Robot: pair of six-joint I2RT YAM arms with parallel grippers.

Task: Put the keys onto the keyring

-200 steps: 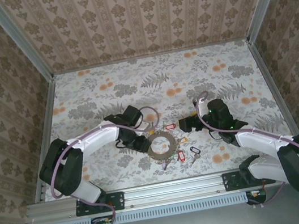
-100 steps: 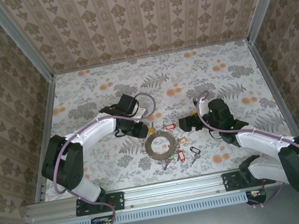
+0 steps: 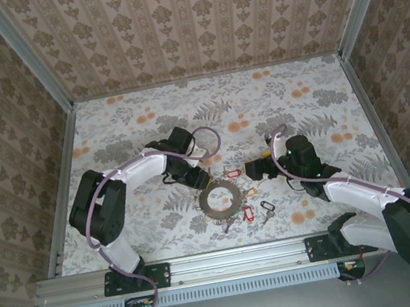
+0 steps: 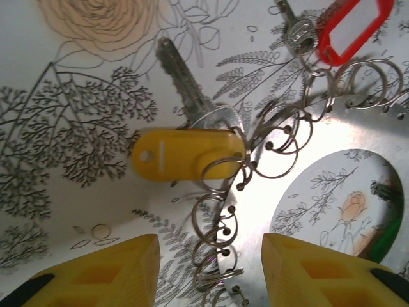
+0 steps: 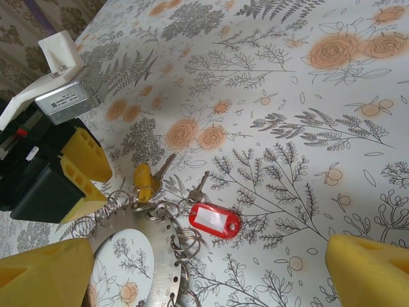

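Pulling back from the keyring [image 3: 220, 198] toward the table's [image 3: 107, 130] far edge, the left gripper [image 3: 196, 177] has shifted and its elbow has swung inward; the right gripper [image 3: 255, 170] has not budged. From above, the keyring lies close to the near edge, mid-width, with the keys [image 3: 232, 172] scattered round it.

At the left wrist, the fingers [image 4: 96, 275] stand parted, clamping nothing, over the small loops beside a yellow-tagged key [image 4: 188, 153].

At the right wrist, that gripper is released wide, with a red-tagged key [image 5: 214, 222] ahead.

Threading seems to be the step in hand. Next, a loose key needs pinching and lining up with a loop.
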